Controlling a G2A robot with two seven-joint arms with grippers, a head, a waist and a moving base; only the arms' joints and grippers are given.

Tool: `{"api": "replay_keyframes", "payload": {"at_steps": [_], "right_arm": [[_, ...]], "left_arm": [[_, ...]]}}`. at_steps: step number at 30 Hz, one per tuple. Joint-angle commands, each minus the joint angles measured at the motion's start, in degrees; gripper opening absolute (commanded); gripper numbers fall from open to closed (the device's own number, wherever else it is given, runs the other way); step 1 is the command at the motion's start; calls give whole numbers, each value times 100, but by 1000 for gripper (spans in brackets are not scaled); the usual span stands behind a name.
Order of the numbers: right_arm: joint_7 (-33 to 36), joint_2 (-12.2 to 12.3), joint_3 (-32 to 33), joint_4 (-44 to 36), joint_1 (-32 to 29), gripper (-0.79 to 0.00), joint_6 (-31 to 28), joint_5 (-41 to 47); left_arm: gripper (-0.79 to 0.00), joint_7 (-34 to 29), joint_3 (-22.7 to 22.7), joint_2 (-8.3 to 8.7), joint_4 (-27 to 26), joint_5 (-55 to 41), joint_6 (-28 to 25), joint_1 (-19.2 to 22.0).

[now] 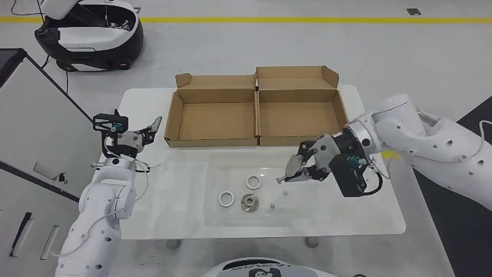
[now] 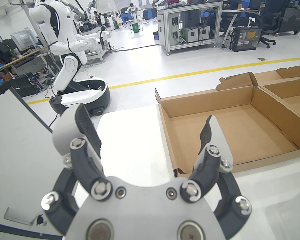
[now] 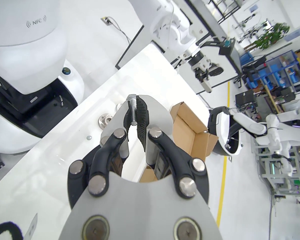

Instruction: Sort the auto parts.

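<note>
While the bolt [image 3: 132, 112] sits pinched between the ribbed pads of the right claw [image 3: 136, 106], whose jaws are drawn in tight on its thread, it hangs over the counter [image 1: 177, 208] right of centre in the top view, just short of the cardboard boxes. Both the left box [image 1: 211, 121] and the right box [image 1: 300, 115] lie at the upper middle of that frame with bare floors, so I judge the sorting barely begun: nothing has been delivered. Low at centre lie a white ring [image 1: 253, 181], a second ring [image 1: 227, 198], a metal flange [image 1: 247, 201] just beside them, and tiny specks [image 1: 285, 193], perhaps washers, too small to name surely. At the counter's left edge the left claw [image 2: 145, 113] is spread wide and holds nothing. From above, the right claw's load is hard to make out; the right wrist view makes the threaded shank plain. The left wrist view looks straight into the left box and confirms its floor is bare.
</note>
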State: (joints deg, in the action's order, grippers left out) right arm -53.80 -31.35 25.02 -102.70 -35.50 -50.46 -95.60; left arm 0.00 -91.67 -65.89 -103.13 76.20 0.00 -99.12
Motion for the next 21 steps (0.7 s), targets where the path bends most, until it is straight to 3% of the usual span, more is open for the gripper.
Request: {"api": "replay_keyframes", "payload": {"at_steps": [1, 4, 17, 21], "right_arm": [[-385, 58, -66, 6, -77, -785, 382, -43], [-732, 118, -185, 29, -104, -785, 728, -63], [-732, 118, -185, 29, -104, -785, 728, -63], [-568, 74, -93, -11, -286, -785, 1094, 325]], "left_arm": [[0, 0, 0, 0, 0, 0, 0, 0], [0, 0, 0, 0, 0, 0, 0, 0], [0, 0, 0, 0, 0, 0, 0, 0], [0, 0, 0, 0, 0, 0, 0, 0]]}}
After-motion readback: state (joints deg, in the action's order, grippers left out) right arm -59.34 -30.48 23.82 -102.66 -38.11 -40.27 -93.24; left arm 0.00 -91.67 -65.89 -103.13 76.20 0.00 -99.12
